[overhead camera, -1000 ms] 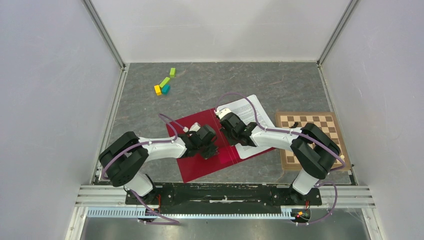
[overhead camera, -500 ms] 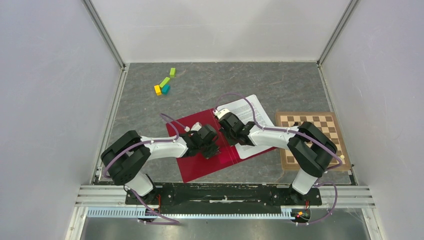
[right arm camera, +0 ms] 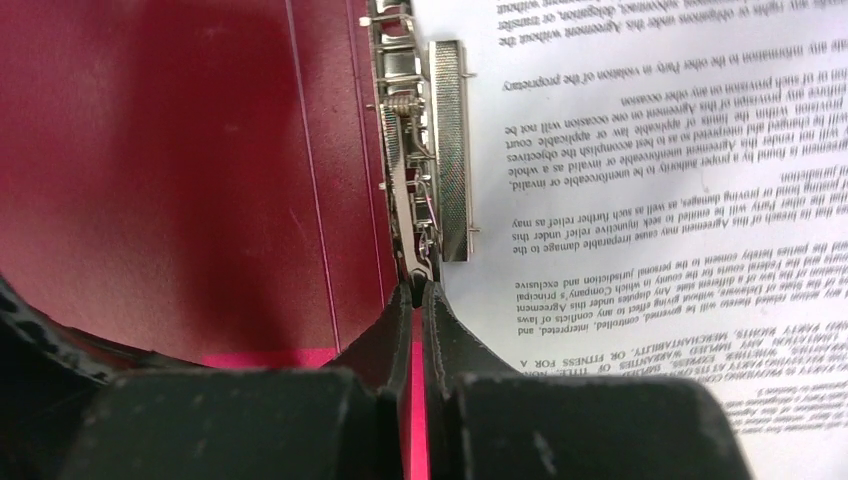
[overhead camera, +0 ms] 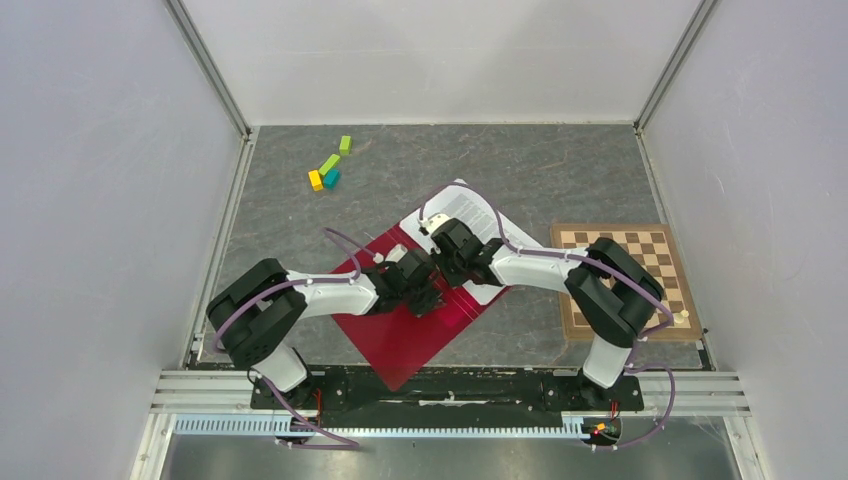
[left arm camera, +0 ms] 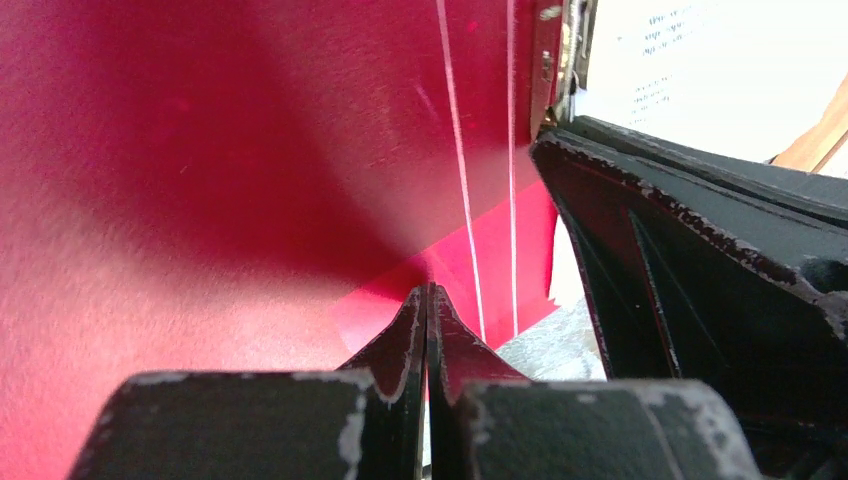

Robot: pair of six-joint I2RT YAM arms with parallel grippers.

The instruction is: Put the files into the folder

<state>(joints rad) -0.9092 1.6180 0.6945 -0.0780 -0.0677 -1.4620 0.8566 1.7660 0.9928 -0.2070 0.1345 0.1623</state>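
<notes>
Right pincer [right arm camera: 415,285]: jaws pressed together, nothing between them, tips set at the near end of the silvery metal clip [right arm camera: 420,150] that runs along the folder's spine. Left pincer [left arm camera: 428,290]: likewise shut and empty, tips low over the red inner face of the folder [overhead camera: 400,335]. Whether they touch it cannot be told. In the overhead view the two pincers sit just beside each other above the spine.

The folder lies open and skewed on the bench [overhead camera: 560,170], its left leaf bare. The files [right arm camera: 650,150], white sheets of dense print, lie on its right leaf with one long edge against the clip. They overhang the folder's far edge. The clip's ribbed plate lies over that paper edge, though whether it clamps the sheets is unclear.

Beyond the folder, a chessboard [overhead camera: 620,270] rests near the right arm, and coloured blocks [overhead camera: 328,170] lie well apart at the far left.

Step in hand, as judged: seating the sheets at the clip, with the task well advanced since the paper is already on the folder. The next move probably calls for squaring the overhanging sheets, then working a pincer under the bare leaf to fold it over without dragging the paper askew.
</notes>
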